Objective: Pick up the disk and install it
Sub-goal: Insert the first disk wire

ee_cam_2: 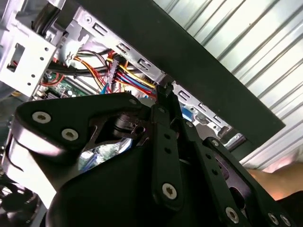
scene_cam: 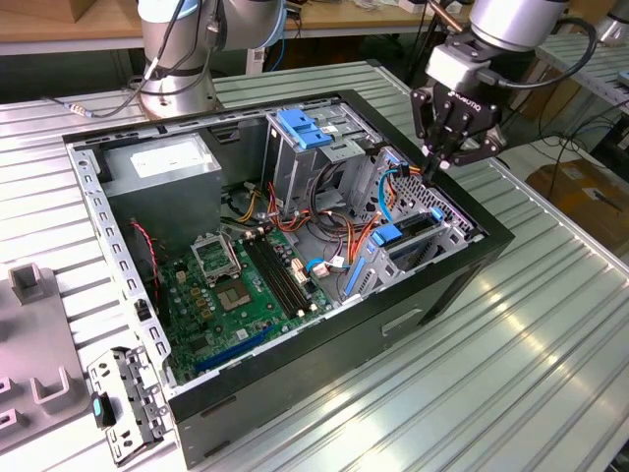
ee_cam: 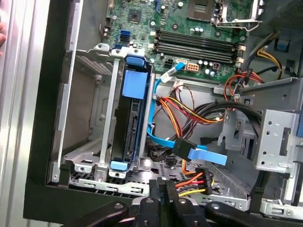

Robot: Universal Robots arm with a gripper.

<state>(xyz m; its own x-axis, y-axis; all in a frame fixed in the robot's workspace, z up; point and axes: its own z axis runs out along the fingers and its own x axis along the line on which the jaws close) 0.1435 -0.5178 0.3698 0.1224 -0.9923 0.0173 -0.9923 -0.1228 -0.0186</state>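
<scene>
Open computer case (scene_cam: 295,393) lies on its side on a ribbed metal table (scene_cam: 550,324), filling the middle of the exterior view. Green motherboard (scene_cam: 231,295) at lower centre of the case; grey power supply (scene_cam: 162,162) at upper left.

Gripper (scene_cam: 435,165) hangs at the upper right of the exterior view, just above the case's far right rim, tips pointing down toward the drive cage (scene_cam: 423,231). In the first wrist view the fingers (ee_cam: 156,191) stand almost together at bottom centre of the frame, something thin between them: claw nearly closed, not empty.

The disk (ee_cam: 132,120) sits on edge inside the cage, in a slot at centre left of the first wrist view, blue carrier rail framing the dark body, a broad blue tab at its upper end. In the exterior view the same disk (scene_cam: 398,241) shows at right of centre, below the gripper and apart from it.

A thin blue cable (ee_cam: 152,109) runs alongside the disk's right edge. Bundle of orange, yellow and red wires (ee_cam: 189,111) crosses the middle of the case.

A loose metal bracket (scene_cam: 123,398) lies on the table at lower left of the exterior view.
</scene>
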